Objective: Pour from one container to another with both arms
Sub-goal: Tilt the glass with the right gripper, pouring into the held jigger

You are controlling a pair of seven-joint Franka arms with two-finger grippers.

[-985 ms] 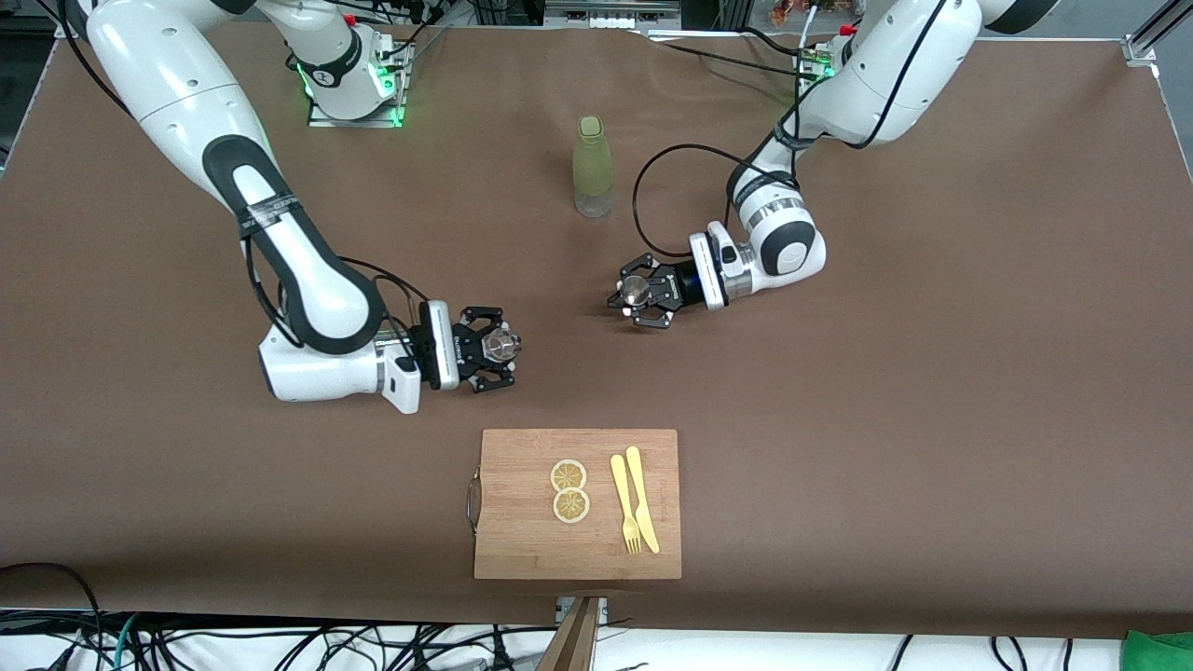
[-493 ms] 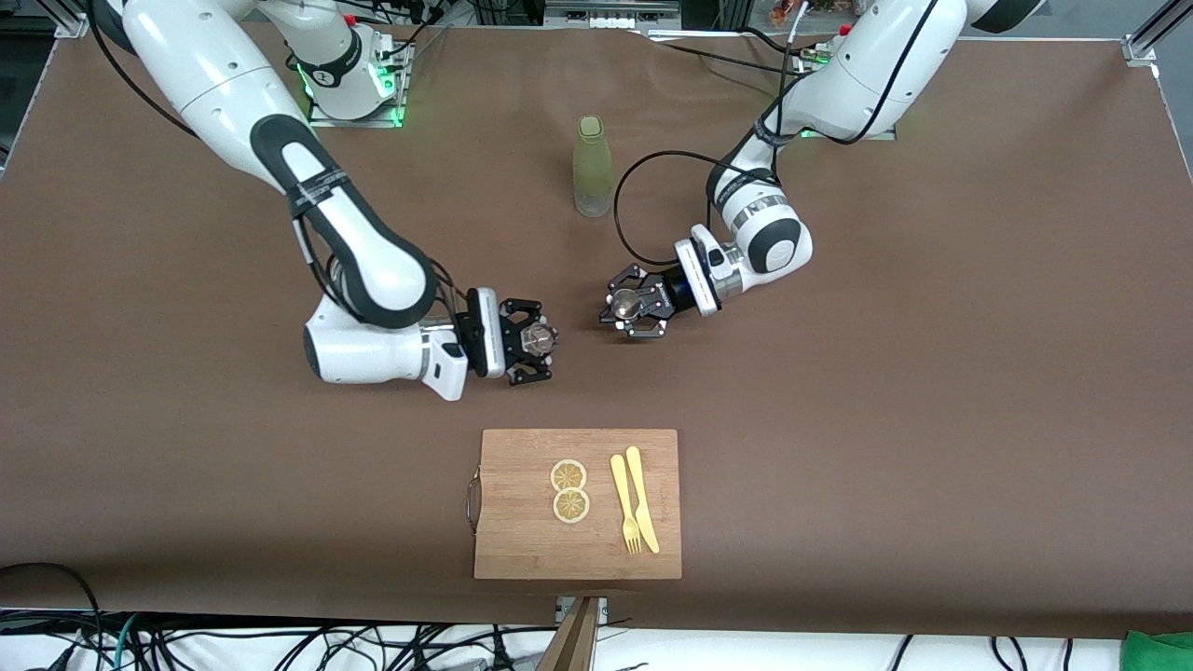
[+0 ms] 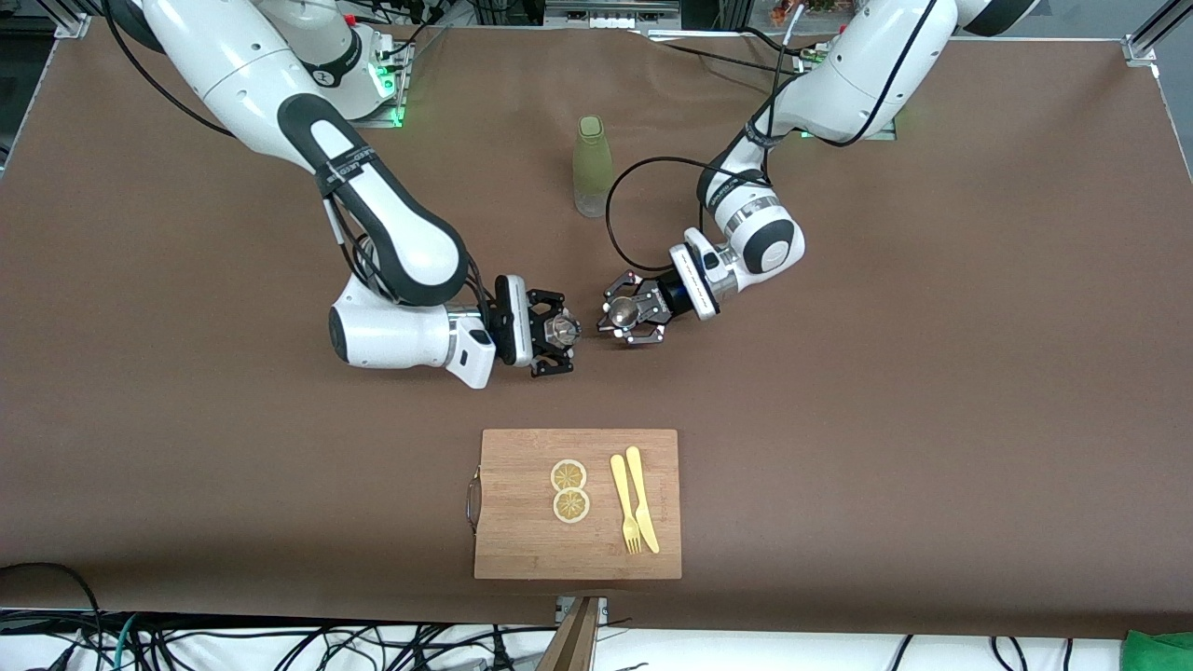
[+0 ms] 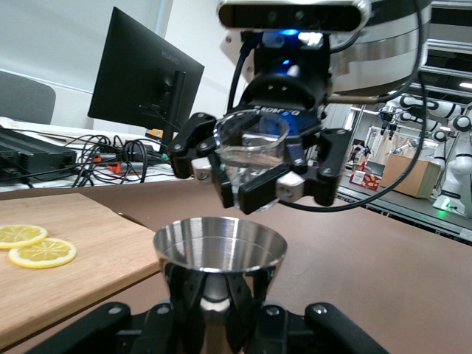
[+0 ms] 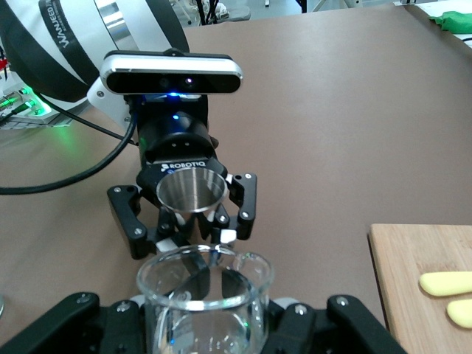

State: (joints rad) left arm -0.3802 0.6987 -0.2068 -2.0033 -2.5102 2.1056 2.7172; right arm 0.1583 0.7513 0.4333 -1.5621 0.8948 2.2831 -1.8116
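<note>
My left gripper (image 3: 623, 315) is shut on a small steel cup (image 4: 220, 247), held upright over the middle of the brown table. My right gripper (image 3: 557, 331) is shut on a clear glass beaker (image 5: 205, 287), tipped toward the steel cup, and I cannot tell whether anything is in it. The two hands face each other, a narrow gap apart, with the beaker held higher than the steel cup. In the left wrist view the beaker (image 4: 251, 151) sits just past the steel rim. The right wrist view shows the steel cup (image 5: 192, 190) in the left gripper (image 5: 190, 214) just past the glass rim.
A green bottle (image 3: 593, 166) stands farther from the front camera than both hands. A wooden cutting board (image 3: 522, 522) lies nearer to the camera, carrying two lemon slices (image 3: 569, 489) and a yellow fork and knife (image 3: 634, 513).
The right gripper with the beaker has travelled toward the left arm's end of the table. The left gripper with the steel cup has edged toward it. The gap between them has nearly closed.
</note>
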